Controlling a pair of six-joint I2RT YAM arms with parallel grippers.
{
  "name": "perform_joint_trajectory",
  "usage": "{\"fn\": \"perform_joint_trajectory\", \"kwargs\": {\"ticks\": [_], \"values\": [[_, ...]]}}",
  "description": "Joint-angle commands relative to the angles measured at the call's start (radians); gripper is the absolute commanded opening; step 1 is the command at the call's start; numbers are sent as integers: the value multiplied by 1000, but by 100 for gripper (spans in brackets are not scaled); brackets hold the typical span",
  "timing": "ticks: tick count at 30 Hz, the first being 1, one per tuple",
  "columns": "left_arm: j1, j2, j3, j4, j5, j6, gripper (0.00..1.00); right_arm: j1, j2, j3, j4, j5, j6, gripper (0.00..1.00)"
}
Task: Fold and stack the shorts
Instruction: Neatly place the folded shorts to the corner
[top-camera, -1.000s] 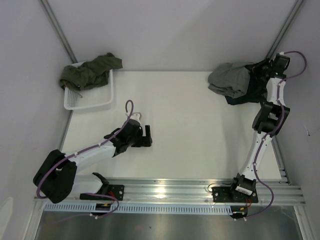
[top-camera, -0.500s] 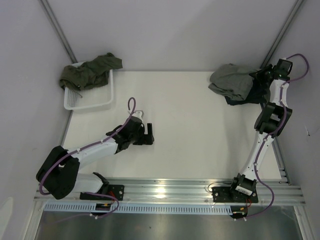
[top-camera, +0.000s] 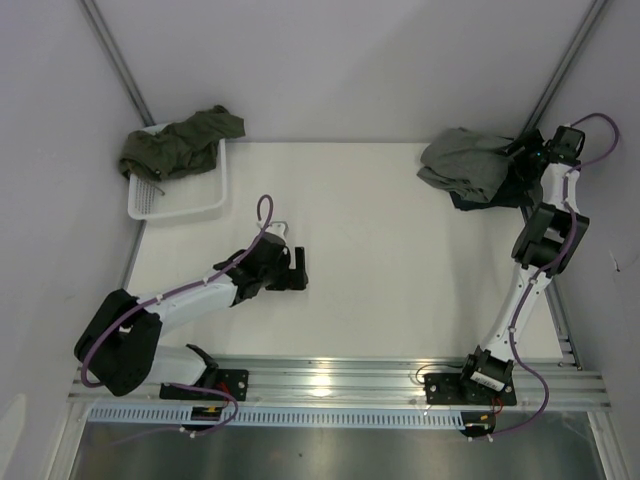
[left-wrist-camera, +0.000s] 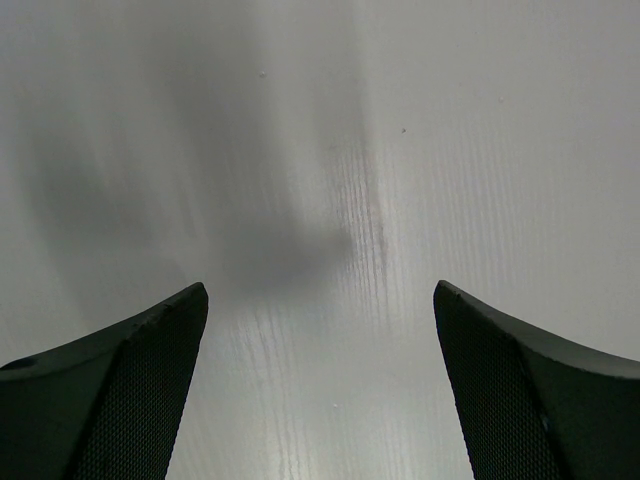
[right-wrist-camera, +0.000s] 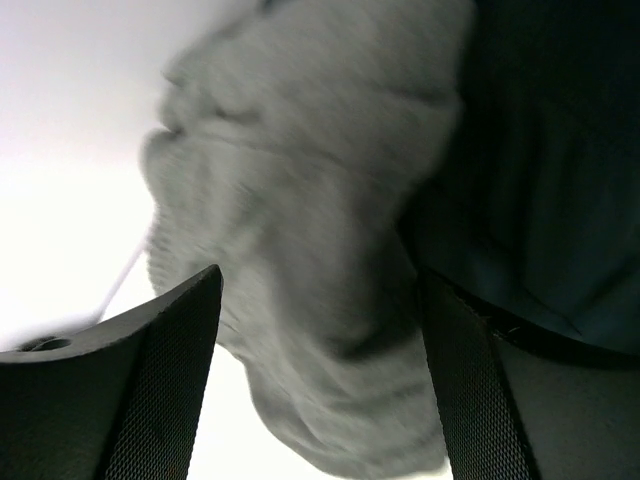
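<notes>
Cloth lay in two places: the grey shorts (top-camera: 463, 160) sat crumpled on top of the navy shorts (top-camera: 487, 197) at the far right corner of the table (top-camera: 400, 250), while the olive shorts (top-camera: 178, 145) were heaped in the basket (top-camera: 190, 206) at the far left. The right gripper (right-wrist-camera: 320, 290) hung over the far right heap with its fingers spread, nothing caught between them, the grey cloth just below and the navy to its right. The left gripper (left-wrist-camera: 320, 290) was also spread wide over bare table in the near middle, holding nothing. The step in hand looked like picking the grey pair off the pile. To do it well, the right fingers should close on a single outer edge or waistband of the grey cloth only, not a bunched fold or the navy beneath, then drag it toward the middle, where the left gripper could pin a corner and help spread it flat. Compared with a second earlier, the right wrist had swung a little to the right and tipped over the heap, the left gripper had crept slightly rightward, and the grey shorts had shifted slightly to the right.
</notes>
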Motion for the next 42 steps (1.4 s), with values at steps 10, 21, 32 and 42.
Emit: {"fn": "perform_joint_trajectory", "kwargs": {"ticks": [10,21,32,42], "values": [[-15,-25,33,20,29,28,96,-18,-197,-239,-25,101,-58,71],[-18,-29,23,37,46,31,96,0,-134,-197,12,5,-18,30],[-18,-13,26,37,46,34,95,22,-44,181,-335,239,-134,0],[-22,5,37,31,46,35,95,-18,-34,191,-326,344,-193,0]]}}
